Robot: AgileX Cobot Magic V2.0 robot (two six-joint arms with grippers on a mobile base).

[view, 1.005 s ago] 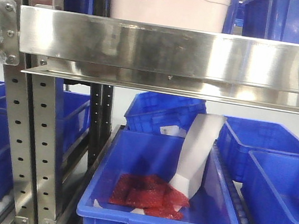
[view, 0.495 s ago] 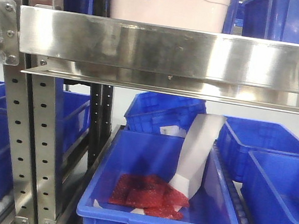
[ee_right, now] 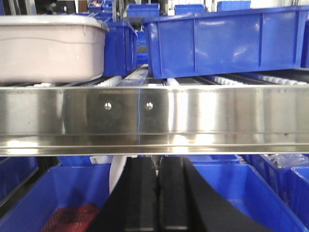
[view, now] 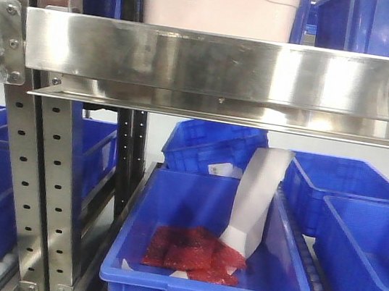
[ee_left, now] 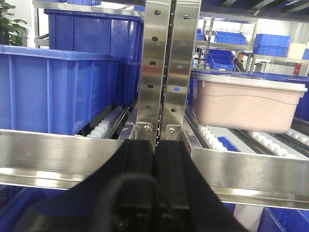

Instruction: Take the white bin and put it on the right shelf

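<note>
white bin (view: 219, 3) on right shelf (view: 228, 66) | blue crates (ee_right: 227, 41) beside | steel uprights (ee_left: 163, 63) left

No text, brand or number can be read anywhere. A white label (view: 218, 169) on a blue crate (view: 212, 147) behind the front one carries dark marks too small to make out.

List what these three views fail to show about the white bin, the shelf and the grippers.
- White bin: front view, top cut off by the frame, base hidden behind the steel rail.
- Left gripper, right gripper: absent from the front view.
- Right wrist view: bin's left end cropped.
</note>
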